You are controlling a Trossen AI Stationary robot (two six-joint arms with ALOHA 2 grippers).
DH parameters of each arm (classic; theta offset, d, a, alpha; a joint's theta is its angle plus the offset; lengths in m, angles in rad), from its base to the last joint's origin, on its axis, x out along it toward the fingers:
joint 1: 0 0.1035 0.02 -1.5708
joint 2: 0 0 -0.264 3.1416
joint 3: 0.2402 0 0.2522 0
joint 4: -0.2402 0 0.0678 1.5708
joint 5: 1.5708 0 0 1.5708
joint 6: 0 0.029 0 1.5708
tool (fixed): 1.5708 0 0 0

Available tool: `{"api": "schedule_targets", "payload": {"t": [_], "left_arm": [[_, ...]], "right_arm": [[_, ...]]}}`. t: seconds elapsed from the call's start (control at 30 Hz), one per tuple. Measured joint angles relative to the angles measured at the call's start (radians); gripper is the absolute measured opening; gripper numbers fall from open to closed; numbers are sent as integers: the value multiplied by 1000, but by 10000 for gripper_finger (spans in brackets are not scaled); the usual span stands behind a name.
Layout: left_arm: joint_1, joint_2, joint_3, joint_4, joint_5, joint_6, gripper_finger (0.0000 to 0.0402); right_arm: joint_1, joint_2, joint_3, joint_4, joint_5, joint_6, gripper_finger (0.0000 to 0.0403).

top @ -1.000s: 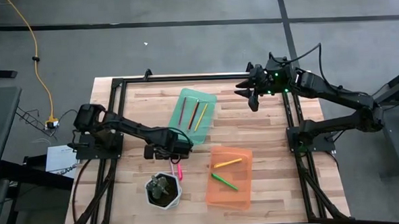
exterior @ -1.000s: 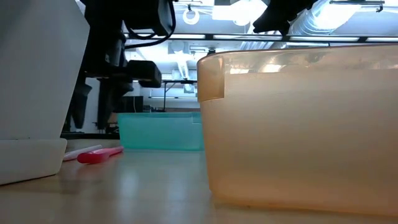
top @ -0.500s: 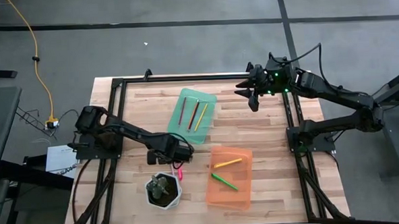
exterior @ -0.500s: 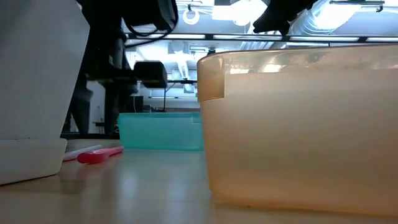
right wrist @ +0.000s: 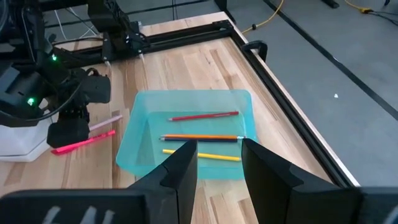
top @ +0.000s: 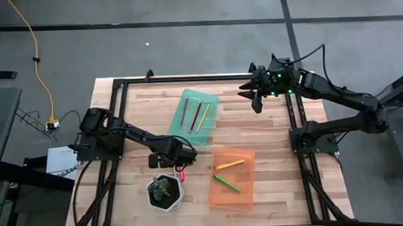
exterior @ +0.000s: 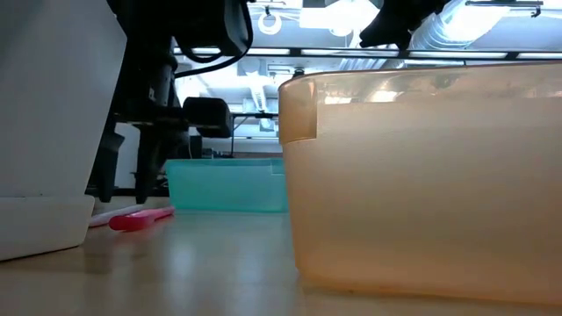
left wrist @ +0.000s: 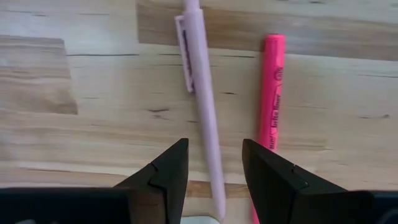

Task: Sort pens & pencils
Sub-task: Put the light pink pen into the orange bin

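Straddling slim pale pen (left wrist: pixel 202 106), left pincer (left wrist: pixel 214 171) open.

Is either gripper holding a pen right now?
No. The left gripper hangs open over the pale pen; the right gripper is open and empty.

The wooden table (top: pixel 264 134) of pale planks stands on a grey floor (top: pixel 185 49) crossed by dark seam lines. A yellow cable (top: pixel 41 72) runs over the floor toward the table's left side. A sheet of paper (top: pixel 59 162) lies beside it. Beyond the table, bright ceiling lights (exterior: pixel 338 13) and pale ducts (exterior: pixel 457 22) show.
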Motion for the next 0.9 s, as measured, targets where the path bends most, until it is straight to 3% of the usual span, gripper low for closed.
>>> {"api": "schedule_targets", "payload": {"t": [0.9], "left_arm": [[0,46,1,56,4,0,138]], "right_arm": [[0,0,0,0,0,-3,117]]}}
